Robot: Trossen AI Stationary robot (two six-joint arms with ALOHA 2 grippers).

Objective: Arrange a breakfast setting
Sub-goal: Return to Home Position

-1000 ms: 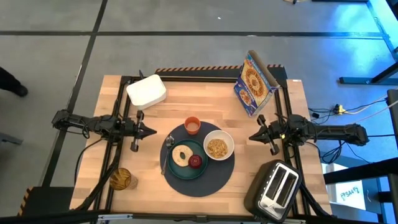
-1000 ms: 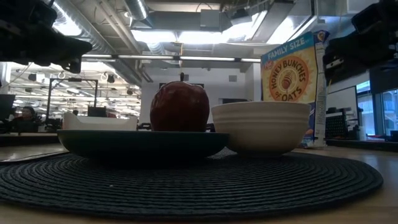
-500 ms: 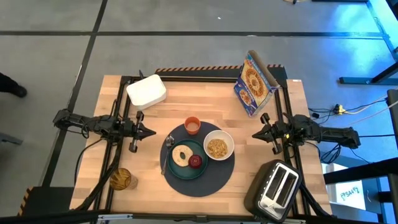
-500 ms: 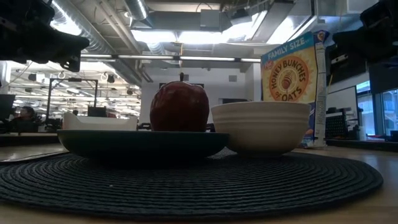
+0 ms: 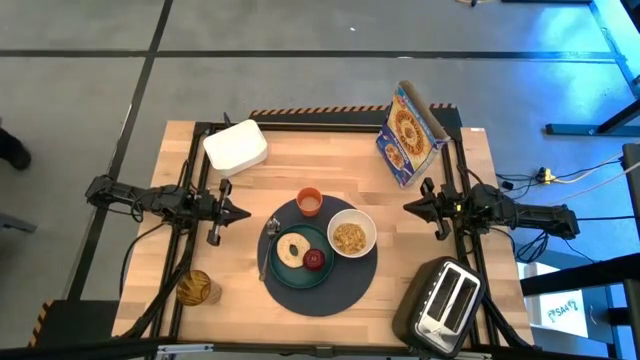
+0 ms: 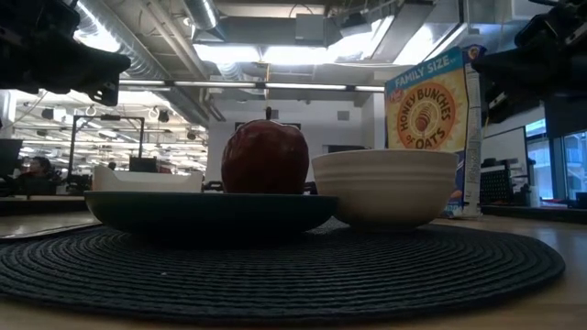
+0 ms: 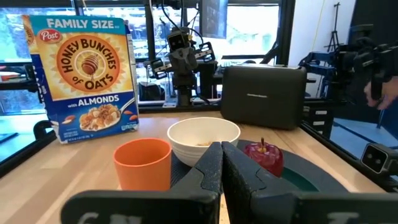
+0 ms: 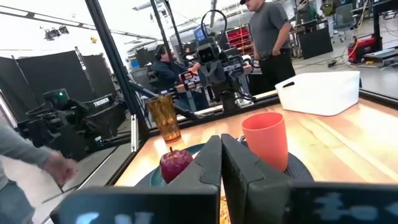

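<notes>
A round dark-navy mat (image 5: 320,285) lies at the table's middle. On it stand a teal plate (image 5: 288,272) with a bagel (image 5: 293,249) and a small red apple (image 5: 315,260), a white bowl (image 5: 351,235) with cereal, and a small orange cup (image 5: 309,201). Cutlery (image 5: 267,245) lies at the plate's left. My left gripper (image 5: 245,212) hovers shut and empty left of the mat. My right gripper (image 5: 408,207) hovers shut and empty right of the mat. The apple (image 6: 265,158) and bowl (image 6: 385,187) also show in the low view.
A white lidded box (image 5: 236,146) stands at the far left, a cereal box (image 5: 408,134) at the far right, a black toaster (image 5: 442,303) at the near right corner, an amber glass (image 5: 195,288) at the near left. People show beyond the table in the right wrist view (image 8: 268,28).
My right gripper has drawn back a little toward the table's right edge and then shifted slightly toward the far edge. The breakfast things and my left gripper have stayed still.
</notes>
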